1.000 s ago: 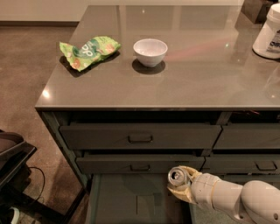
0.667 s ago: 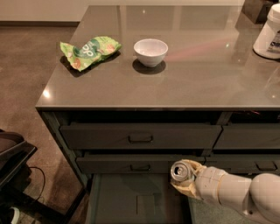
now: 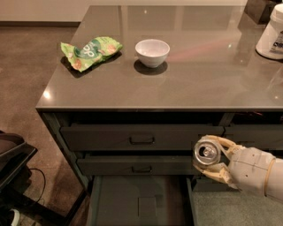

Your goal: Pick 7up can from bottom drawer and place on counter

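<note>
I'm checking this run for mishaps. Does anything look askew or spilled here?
Only the 7up can: the gripper holds it tipped sideways, its top facing the camera, below the counter and near the right edge of the open bottom drawer. No spill shows. The white bowl stands upright.

We see a brown, speckled hard floor [image 3: 26, 79] all down the left side. At the upper left there is a strip of pale wall [image 3: 40, 9] with a dark band [image 3: 40, 23] along its bottom. In the middle stands a big dark cabinet [image 3: 62, 132], and two of its shut drawers have dark loop handles [image 3: 141, 140]. Small bright spots of light [image 3: 46, 94] shine on its glossy top. At the lower left we see a black, boxy thing [image 3: 13, 163] with a thin black cable [image 3: 37, 181] beside it. The floor at the lower right [image 3: 221, 207] looks grey-green. The gripper [image 3: 212, 155] is at the lower right, its fingers closed round the 7up can [image 3: 206, 151].
</note>
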Action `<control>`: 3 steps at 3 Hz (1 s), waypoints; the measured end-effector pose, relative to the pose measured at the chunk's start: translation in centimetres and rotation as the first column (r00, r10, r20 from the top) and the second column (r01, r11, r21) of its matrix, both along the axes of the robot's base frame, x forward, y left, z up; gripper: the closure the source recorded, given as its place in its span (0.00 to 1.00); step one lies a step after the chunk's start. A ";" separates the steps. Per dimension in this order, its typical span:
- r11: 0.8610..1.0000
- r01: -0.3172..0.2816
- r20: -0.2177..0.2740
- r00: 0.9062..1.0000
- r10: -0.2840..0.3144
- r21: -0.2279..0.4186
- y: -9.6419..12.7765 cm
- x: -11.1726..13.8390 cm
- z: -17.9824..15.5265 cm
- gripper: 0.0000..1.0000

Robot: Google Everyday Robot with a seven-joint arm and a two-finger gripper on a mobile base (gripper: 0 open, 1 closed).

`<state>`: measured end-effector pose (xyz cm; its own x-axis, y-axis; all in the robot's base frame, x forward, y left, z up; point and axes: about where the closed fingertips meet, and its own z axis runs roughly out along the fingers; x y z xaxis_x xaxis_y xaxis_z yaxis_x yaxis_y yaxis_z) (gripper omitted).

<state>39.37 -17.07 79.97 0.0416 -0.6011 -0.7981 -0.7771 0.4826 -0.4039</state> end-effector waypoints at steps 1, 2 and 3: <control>1.000 0.000 0.000 1.000 0.000 -0.001 0.0 0.0 0.0 1.00; 0.997 -0.066 0.034 0.997 0.067 -0.044 1.0 1.9 3.4 1.00; 0.981 -0.178 0.055 0.982 0.183 -0.082 2.6 5.4 7.3 1.00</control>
